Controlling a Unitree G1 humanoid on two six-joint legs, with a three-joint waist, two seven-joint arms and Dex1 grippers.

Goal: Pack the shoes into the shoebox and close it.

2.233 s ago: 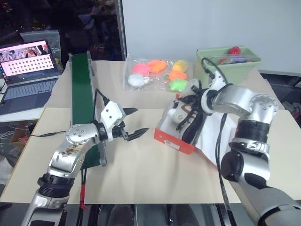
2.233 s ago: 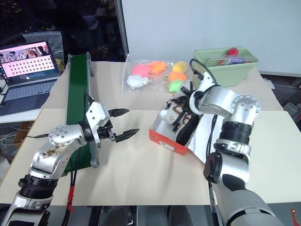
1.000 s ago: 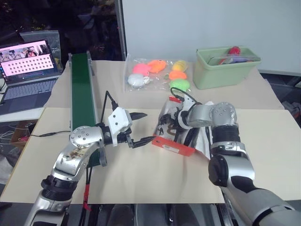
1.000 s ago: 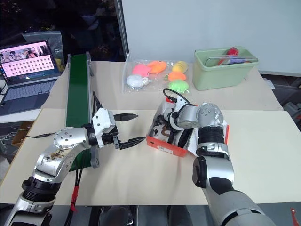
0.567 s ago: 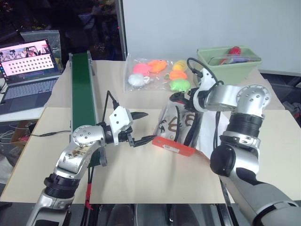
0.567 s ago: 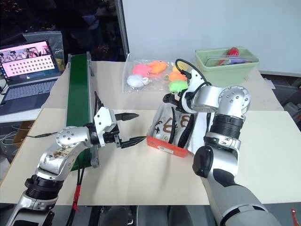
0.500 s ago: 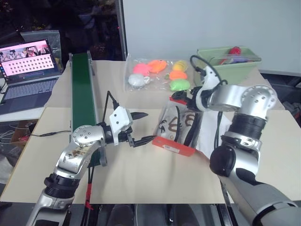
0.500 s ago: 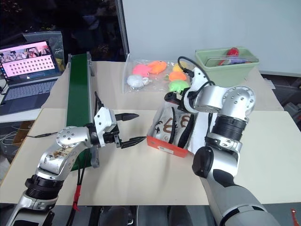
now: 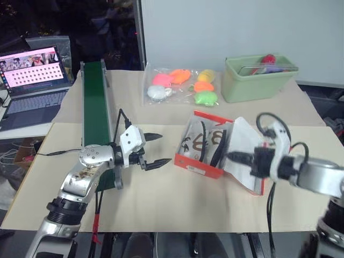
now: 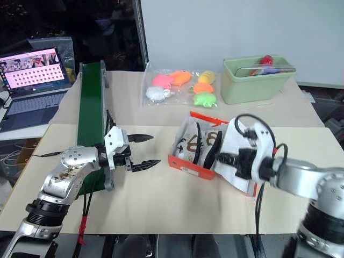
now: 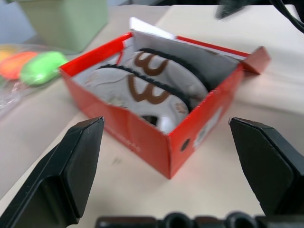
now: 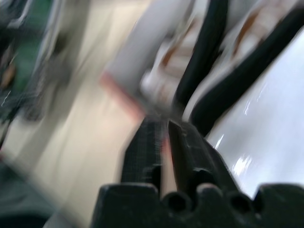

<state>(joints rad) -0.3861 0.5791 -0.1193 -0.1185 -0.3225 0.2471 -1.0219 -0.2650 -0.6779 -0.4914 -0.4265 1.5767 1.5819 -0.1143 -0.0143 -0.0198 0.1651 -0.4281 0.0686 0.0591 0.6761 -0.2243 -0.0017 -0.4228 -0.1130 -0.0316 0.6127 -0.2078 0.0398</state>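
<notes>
both sneakers (image 11: 156, 90) are sat in the open shoebox (image 9: 200, 167); left fingers (image 9: 160, 162) spread wide and empty, right fingers (image 12: 178, 145) pinched together on nothing

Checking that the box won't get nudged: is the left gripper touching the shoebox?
Apart. In the left eye view, bare table shows between the left gripper and the shoebox.

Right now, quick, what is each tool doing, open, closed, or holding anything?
Left tool: open, holding nothing, just short of the shoebox.
Right tool: closed, empty, over the box's open lid.
</notes>
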